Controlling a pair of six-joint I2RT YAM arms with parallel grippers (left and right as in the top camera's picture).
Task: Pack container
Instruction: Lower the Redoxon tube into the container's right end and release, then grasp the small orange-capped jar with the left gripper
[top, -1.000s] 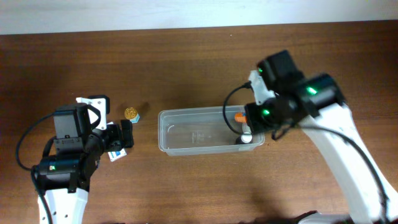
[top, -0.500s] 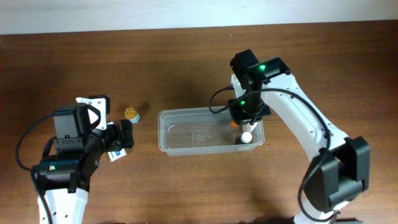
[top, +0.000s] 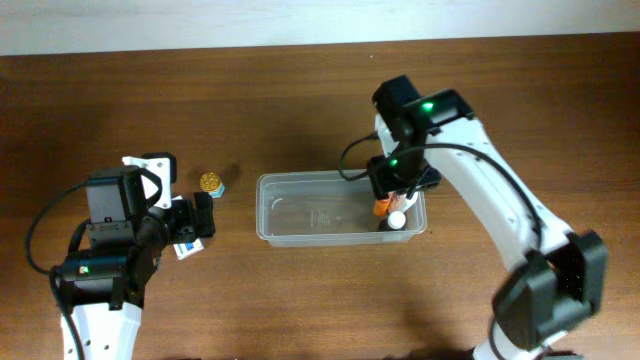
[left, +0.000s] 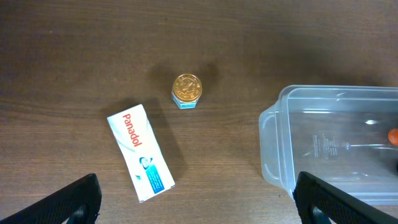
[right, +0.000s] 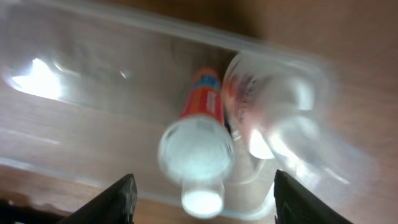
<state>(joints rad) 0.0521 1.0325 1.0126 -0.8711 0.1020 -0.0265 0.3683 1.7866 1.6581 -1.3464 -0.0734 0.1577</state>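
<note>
At the right end of the container (top: 300, 182), which lies in the middle of the table (top: 320, 100), the right gripper (right: 204, 190) hangs with fingers spread wide and empty. A white-capped bottle (right: 196, 152) and an orange tube (right: 202, 102) lie just below it, inside. I think it should rise straight up, clear of the wall. The left gripper (left: 196, 202) — also open — hovers near the box (left: 140, 152) and the jar (left: 187, 90), both outside.

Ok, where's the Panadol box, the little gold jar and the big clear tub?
Panadol box (left: 140, 152): left wrist view, middle of its top.
Gold jar (left: 186, 88): left wrist view, on its lid.
Tub (left: 268, 149): left wrist view, on its left rim.
</note>
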